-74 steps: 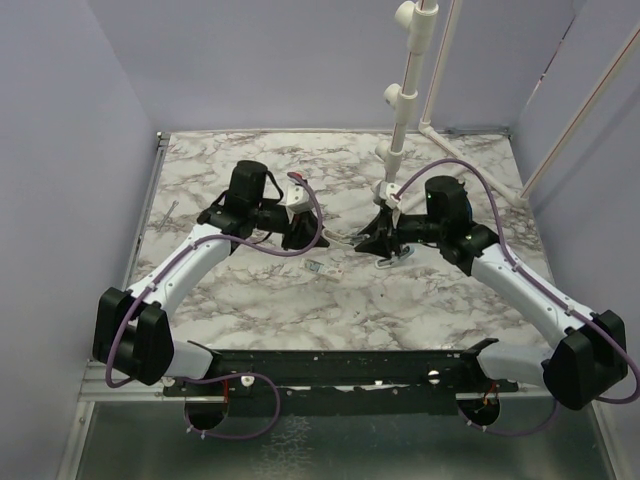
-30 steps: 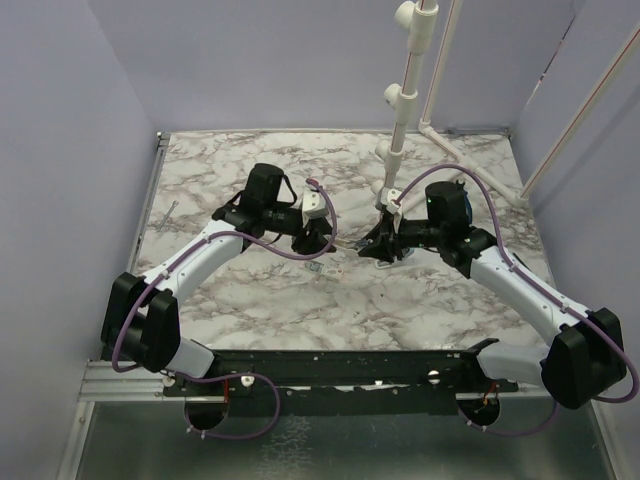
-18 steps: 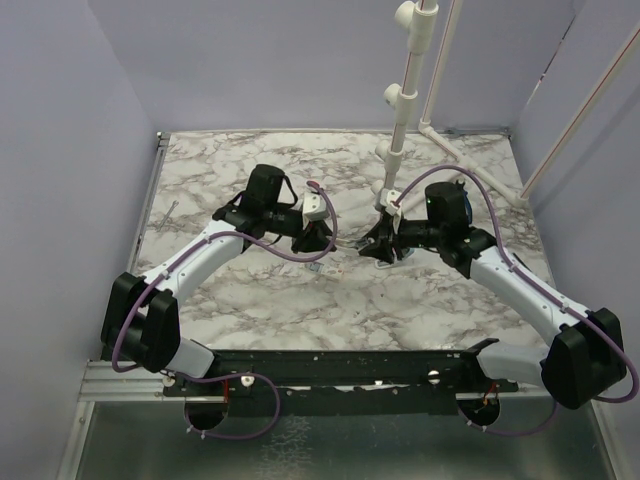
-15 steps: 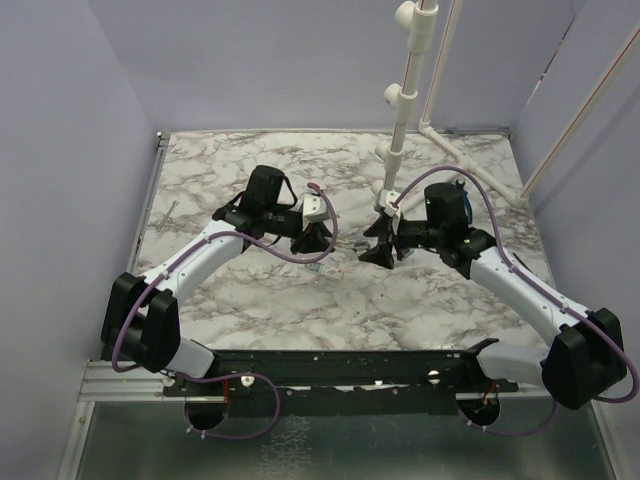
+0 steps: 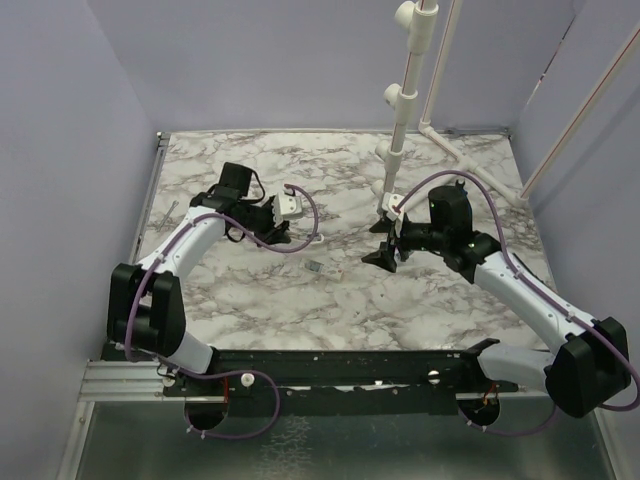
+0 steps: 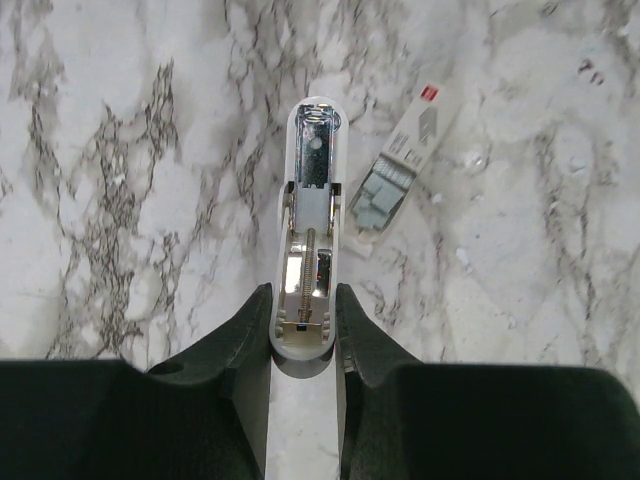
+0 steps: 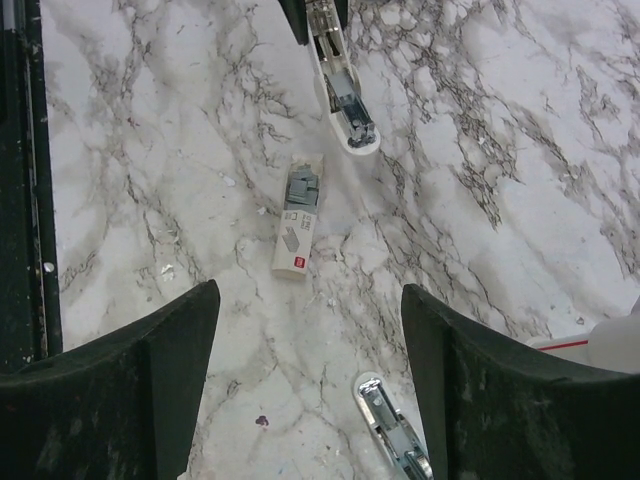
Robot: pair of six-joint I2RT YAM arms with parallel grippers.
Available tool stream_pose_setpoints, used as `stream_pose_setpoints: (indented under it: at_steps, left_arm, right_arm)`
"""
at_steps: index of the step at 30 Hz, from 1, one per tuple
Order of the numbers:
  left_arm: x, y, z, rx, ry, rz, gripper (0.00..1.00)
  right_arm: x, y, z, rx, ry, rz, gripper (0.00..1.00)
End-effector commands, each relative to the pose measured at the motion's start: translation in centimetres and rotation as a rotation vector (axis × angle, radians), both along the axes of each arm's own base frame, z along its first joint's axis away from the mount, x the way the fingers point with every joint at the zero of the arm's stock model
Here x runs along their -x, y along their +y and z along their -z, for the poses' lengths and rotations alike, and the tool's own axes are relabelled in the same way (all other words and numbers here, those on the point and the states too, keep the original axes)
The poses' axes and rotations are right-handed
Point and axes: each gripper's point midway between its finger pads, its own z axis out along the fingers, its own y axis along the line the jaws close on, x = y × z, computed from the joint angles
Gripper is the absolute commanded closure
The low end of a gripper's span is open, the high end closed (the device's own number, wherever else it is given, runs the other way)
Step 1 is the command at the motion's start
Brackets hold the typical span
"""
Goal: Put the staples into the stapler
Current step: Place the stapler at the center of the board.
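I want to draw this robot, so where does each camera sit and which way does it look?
Top camera: high behind the arms, looking down at the whole table; the left arm and right arm both show.
Left wrist camera: on the left wrist, looking down along the left gripper, which pinches the open stapler.
Right wrist camera: on the right wrist, looking down at the table between the spread fingers of the right gripper.
Shared: both wrist cameras see the stapler and the little white box near it.

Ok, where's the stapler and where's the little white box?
stapler (image 6: 310, 238): left wrist view, on the middle of its open metal channel.
little white box (image 7: 294, 235): right wrist view, on its printed cover.
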Motion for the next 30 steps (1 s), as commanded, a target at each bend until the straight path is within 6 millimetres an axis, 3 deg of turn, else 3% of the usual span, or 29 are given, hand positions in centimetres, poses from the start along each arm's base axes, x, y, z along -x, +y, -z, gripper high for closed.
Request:
stream_pose_setpoints:
  at_steps: [1, 5, 13, 30]
  left_arm:
    - [-1.5, 3.2, 3.5, -0.16, -0.033, -0.001, 1.0]
    - [-2.6, 4.4, 5.6, -0.204, -0.007, -0.002, 1.0]
    - [-3.7, 5.5, 7.9, -0.214, -0.023, 0.022, 0.98]
    - [-3.6, 6.9, 9.4, -0.237, -0.066, 0.005, 0.52]
  right_arm:
    - [0.3, -0.5, 0.8, 0.029, 0.01, 0.014, 0.23]
    - [0.3, -0.6, 0.9, 0.03, 0.01, 0.017, 0.23]
    - [0.4, -0.7, 1.4, 0.039, 0.013, 0.02, 0.23]
    - [0.2, -0.7, 2.7, 0.06, 0.05, 0.018, 0.23]
